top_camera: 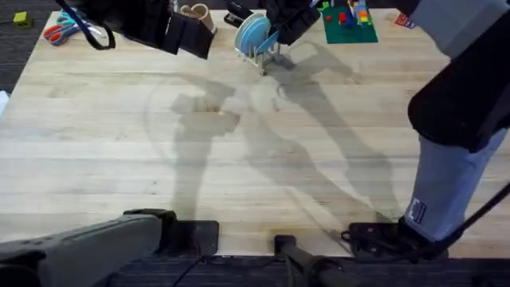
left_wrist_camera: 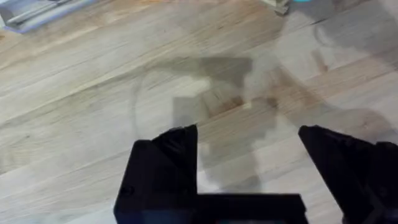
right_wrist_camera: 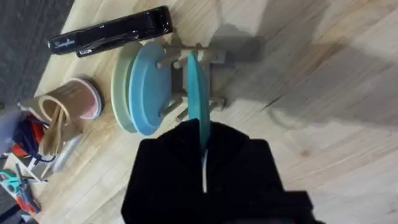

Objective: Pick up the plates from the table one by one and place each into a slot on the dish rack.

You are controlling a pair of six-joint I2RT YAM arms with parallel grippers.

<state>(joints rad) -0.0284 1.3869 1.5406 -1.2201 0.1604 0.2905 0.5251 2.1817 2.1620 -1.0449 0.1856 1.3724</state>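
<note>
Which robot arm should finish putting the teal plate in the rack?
The right one. Its gripper is already shut on the teal plate, which stands on edge in the rack beside the blue plate. The left gripper hangs open over bare table, holding nothing.

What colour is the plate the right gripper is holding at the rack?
Teal-turquoise. The plate stands edge-on among the dish rack dowels, pinched by the right gripper; the right wrist view shows it best.

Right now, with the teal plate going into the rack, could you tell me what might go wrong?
The right end effector grips the teal plate by its edge, so it may tip out of line with the dowels. The small dish rack could slide or topple. The plate might knock the light blue plate beside it.
</note>
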